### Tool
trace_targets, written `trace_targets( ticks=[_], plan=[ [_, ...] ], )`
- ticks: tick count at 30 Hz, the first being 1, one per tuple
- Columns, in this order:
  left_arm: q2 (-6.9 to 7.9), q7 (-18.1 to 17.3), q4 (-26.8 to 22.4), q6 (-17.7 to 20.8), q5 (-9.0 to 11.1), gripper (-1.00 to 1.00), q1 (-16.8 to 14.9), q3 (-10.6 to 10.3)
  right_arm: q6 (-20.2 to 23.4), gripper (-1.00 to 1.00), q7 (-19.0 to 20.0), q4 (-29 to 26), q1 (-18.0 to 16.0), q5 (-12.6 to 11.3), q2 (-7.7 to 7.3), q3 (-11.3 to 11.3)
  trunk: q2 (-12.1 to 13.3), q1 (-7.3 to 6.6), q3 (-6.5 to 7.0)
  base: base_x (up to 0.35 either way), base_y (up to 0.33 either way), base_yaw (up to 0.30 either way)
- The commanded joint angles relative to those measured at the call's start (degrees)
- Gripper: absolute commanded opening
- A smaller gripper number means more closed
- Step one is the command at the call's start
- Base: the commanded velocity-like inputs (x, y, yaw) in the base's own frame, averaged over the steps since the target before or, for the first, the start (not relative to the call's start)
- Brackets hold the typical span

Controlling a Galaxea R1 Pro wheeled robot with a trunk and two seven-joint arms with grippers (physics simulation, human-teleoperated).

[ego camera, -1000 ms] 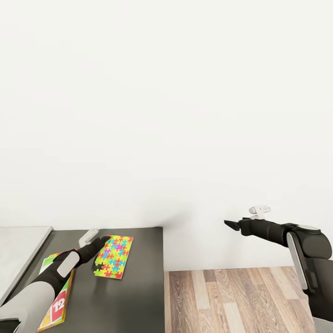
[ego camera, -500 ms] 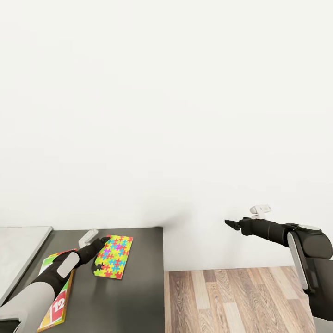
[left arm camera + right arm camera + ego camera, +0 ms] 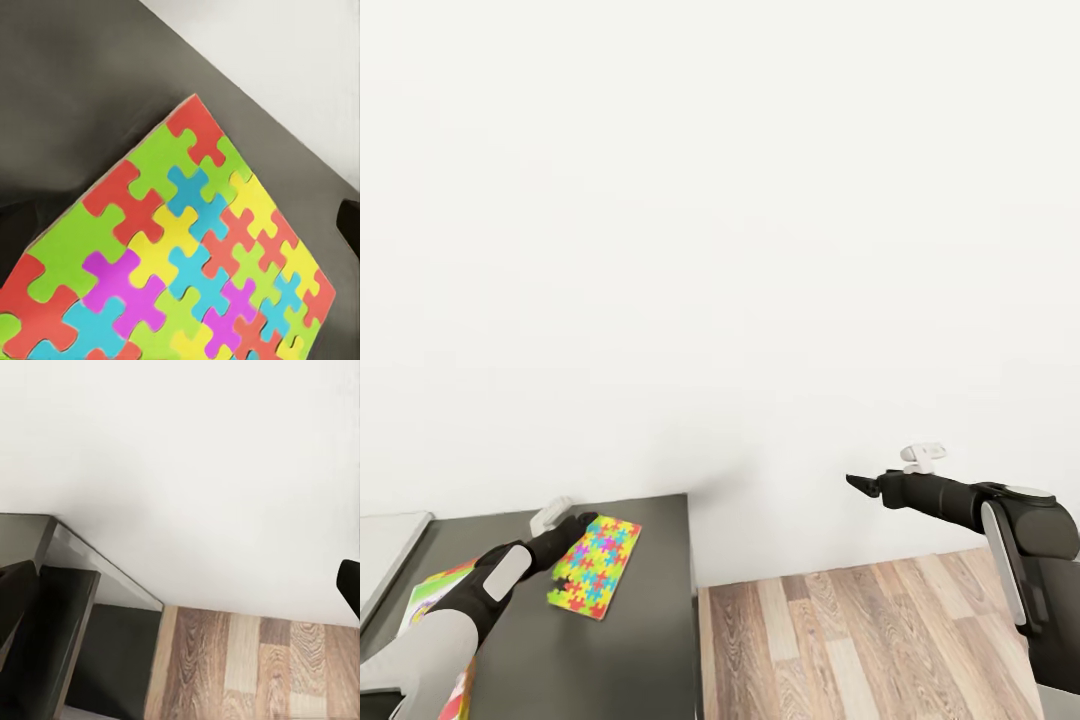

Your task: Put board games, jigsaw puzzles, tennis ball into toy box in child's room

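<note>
**View swings right, left hand at puzzle**

My camera has turned since a second ago — the bench slides leftward. The jigsaw puzzle is still near its far right corner; my left hand is at it, grip unreadable. Right hand looks open, empty.

You get bright, even, shadow-soft render; white wall nearly washed out; faint blur in wrist views.
</note>
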Motion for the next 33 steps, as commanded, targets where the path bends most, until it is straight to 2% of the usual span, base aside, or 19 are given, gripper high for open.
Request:
trace_targets(
  ticks=[1, 12, 23, 33],
  plan=[
    [0.00, -0.1, -0.1, 0.4, 0.3, 1.00, 0.0, 0.2, 0.2, 1.00, 0.5, 0.0, -0.1, 0.4, 0.01, 0.0, -0.1, 0.03, -0.11, 0.000, 0.000, -0.251],
    [0.07, -1.0, -0.3, 0.4, 0.4, 1.00, 0.2, 0.2, 0.2, 1.00, 0.5, 0.0, 0.0, 0.4, 0.02, 0.0, -0.1, 0.03, -0.11, -0.003, 0.000, -0.058],
    [0.08, -1.2, -0.6, 0.4, 0.5, 1.00, 0.3, 0.2, 0.2, 1.00, 0.5, 0.0, 0.0, 0.4, 0.02, 0.0, -0.1, 0.03, -0.11, -0.245, 0.000, -0.002],
    [0.08, -1.1, -0.8, 0.4, 0.5, 1.00, 0.4, 0.1, 0.3, 1.00, 0.5, 0.0, -0.1, 0.4, 0.02, 0.0, -0.1, 0.03, -0.22, -0.062, 0.000, -0.114]
  ],
)
